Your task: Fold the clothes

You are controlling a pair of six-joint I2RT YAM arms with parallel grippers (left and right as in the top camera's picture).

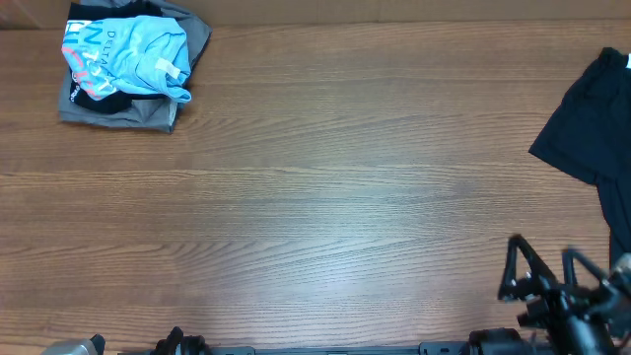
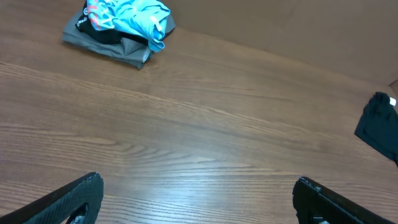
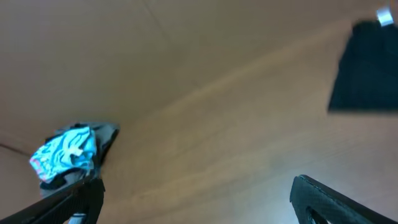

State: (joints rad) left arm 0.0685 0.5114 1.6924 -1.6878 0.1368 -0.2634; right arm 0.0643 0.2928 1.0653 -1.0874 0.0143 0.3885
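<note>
Light blue T-shirt (image 1: 128, 54) is stacked on grey garment (image 1: 118, 110), upper left. Black garment (image 1: 592, 118), right edge, is judged not yet folded. Both jaws are spread, empty.

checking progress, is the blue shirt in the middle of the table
No, the light blue T-shirt lies bunched on a grey garment in the overhead view's top-left corner.

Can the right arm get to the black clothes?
Probably yes. The right gripper is open and sits on the same side as the black clothes, with only bare table between them.
</note>
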